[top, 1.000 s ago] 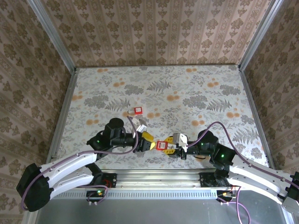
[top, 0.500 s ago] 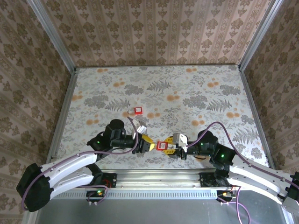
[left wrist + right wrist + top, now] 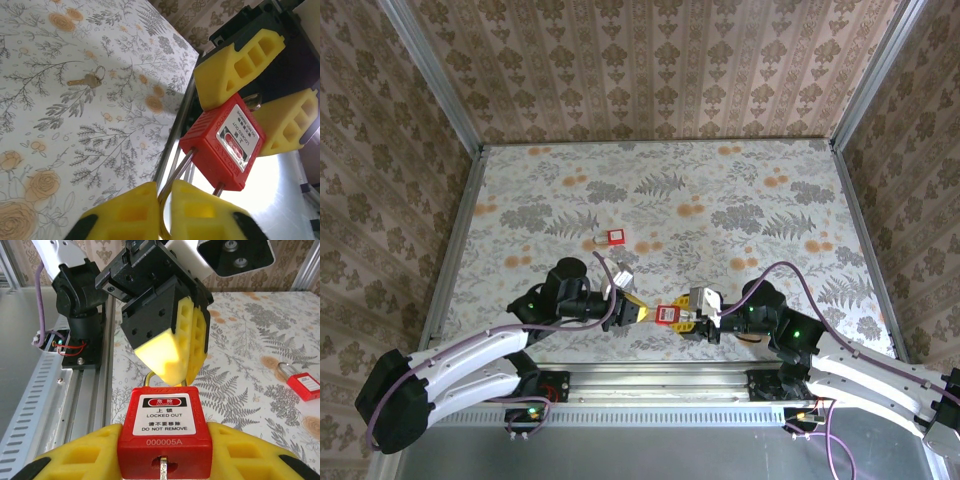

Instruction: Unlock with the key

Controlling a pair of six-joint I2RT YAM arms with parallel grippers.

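A red padlock point(image 3: 668, 313) hangs in the air between my two grippers, near the table's front edge. My right gripper point(image 3: 165, 452) is shut on the padlock body point(image 3: 167, 432), with a yellow finger on each side. A metal key blade point(image 3: 162, 469) sits in the keyhole on the padlock's underside. My left gripper point(image 3: 165, 200) is shut on the padlock's steel shackle point(image 3: 179, 167), which is pinched between its yellow fingers point(image 3: 192, 337). In the top view the left gripper point(image 3: 638, 311) and the right gripper point(image 3: 688, 318) face each other across the padlock.
A second red padlock point(image 3: 615, 237) lies on the floral table point(image 3: 720, 200) further back; it is also at the right of the right wrist view point(image 3: 302, 384). A loose key on a ring point(image 3: 88, 80) lies on the table. The aluminium rail point(image 3: 650, 375) runs along the front edge.
The left gripper's jaws have closed onto the padlock's shackle. The right gripper has kept its hold on the padlock body and has not moved.
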